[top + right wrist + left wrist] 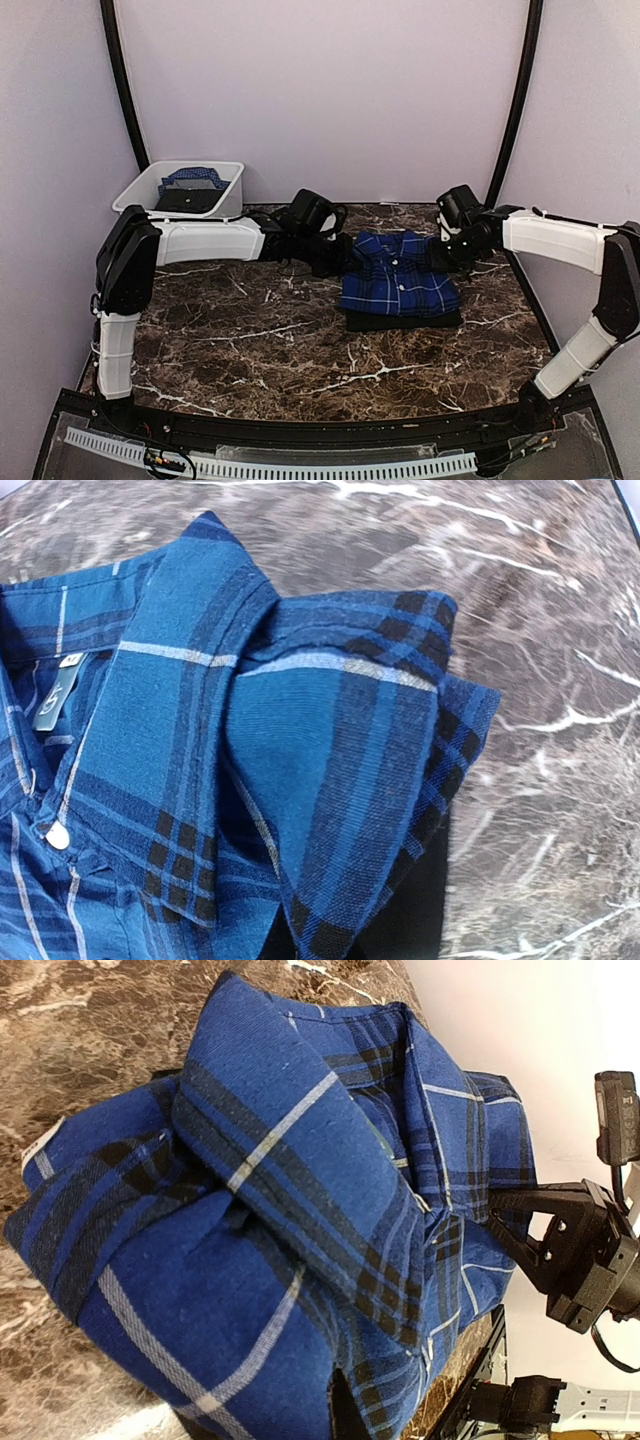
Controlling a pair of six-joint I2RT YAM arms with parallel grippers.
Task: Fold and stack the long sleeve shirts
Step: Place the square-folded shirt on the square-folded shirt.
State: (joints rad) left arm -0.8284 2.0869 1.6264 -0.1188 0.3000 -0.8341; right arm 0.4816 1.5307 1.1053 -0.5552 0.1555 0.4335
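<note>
**Both grippers closed at the collar end of the plaid shirt**

A brown marble table (250, 350) fills the work area. The left arm (205, 240) reaches in from the left and the right arm (555, 240) from the right, meeting at the far middle of the table. A white tub (135, 195) sits at the far left corner with dark and blue cloth (190, 190) in it.

The blue plaid shirt (400, 280) is held up by its collar end right of centre, over the folded black shirt (400, 321), whose edge shows along the near side.

The left gripper (335, 255) is at the plaid shirt's far left corner and the right gripper (445, 252) at its far right corner. Both have their jaws closed on the cloth.

The right wrist view shows the collar (170, 730), a grey label (55, 695) inside it and a white button (57, 835).
</note>
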